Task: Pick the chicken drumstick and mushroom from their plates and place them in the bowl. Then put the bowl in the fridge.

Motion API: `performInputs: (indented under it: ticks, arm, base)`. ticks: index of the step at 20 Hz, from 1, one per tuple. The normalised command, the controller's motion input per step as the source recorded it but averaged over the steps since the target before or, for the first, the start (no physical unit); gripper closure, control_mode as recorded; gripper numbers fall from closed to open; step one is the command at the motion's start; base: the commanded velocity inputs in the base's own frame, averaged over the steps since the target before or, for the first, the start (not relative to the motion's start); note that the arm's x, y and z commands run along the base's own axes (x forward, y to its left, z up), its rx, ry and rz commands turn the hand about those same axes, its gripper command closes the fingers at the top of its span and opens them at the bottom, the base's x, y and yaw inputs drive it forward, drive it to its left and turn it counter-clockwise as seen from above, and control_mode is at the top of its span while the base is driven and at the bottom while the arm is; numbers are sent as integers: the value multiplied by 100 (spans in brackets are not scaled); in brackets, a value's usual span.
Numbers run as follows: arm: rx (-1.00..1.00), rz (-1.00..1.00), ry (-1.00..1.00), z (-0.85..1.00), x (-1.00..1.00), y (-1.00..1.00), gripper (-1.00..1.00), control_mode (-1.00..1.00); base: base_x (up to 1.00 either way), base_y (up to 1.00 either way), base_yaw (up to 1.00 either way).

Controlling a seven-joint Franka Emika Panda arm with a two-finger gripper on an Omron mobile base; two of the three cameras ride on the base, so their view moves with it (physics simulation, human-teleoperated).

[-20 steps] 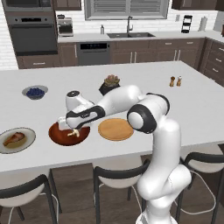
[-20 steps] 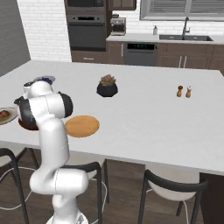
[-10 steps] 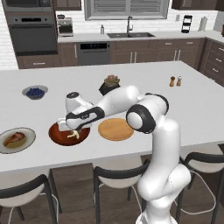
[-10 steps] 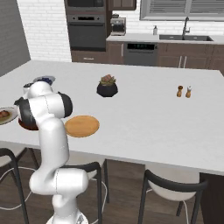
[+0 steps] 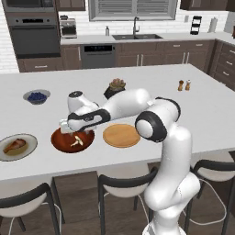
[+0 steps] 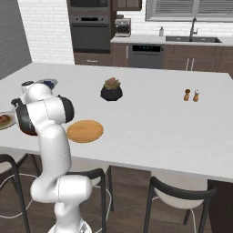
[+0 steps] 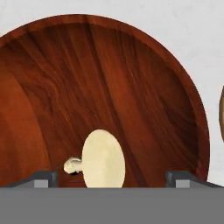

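The reddish-brown bowl [image 5: 58,140] sits on the island counter near its front edge. In it lies the cream mushroom [image 5: 77,141], on its side. My gripper [image 5: 69,132] hangs just above the bowl, open. In the hand view the mushroom [image 7: 103,159] rests on the bowl's floor [image 7: 109,74] between my spread fingertips [image 7: 44,178], touching neither. The chicken drumstick [image 5: 13,145] lies on the grey-rimmed plate [image 5: 28,139] left of the bowl. The tan wooden plate [image 5: 121,135] lies bare to the bowl's right. The fridge is out of view.
A small grey bowl of blueberries [image 5: 36,96] stands at the back left. A black succulent pot [image 5: 117,87] is behind the arm, and two shakers [image 5: 183,85] stand further right. Stools line the counter's front edge.
The jaws have spread apart from shut and the mushroom now lies loose in the bowl. The arm has stayed over the bowl.
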Motion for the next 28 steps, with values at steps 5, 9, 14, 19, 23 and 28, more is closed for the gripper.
performInputs:
  ticks: [5,9,14,19,23,28]
  arm:
    - [1,-4,0,64,-73,-78,-100,-100]
    - [5,-2,0,49,-97,-100,-100,-100]
    - [8,-1,0,38,-89,-100,-100,-100]
    - [10,-2,1,46,-66,-100,-100,-100]
    - [8,0,12,65,-37,-100,-100,-100]
    - [-5,6,19,8,-1,-74,-100,-100]
  base:
    - [0,0,0]
    - [0,0,0]
    - [0,0,0]
    - [0,0,0]
    - [0,0,0]
    - [0,0,0]
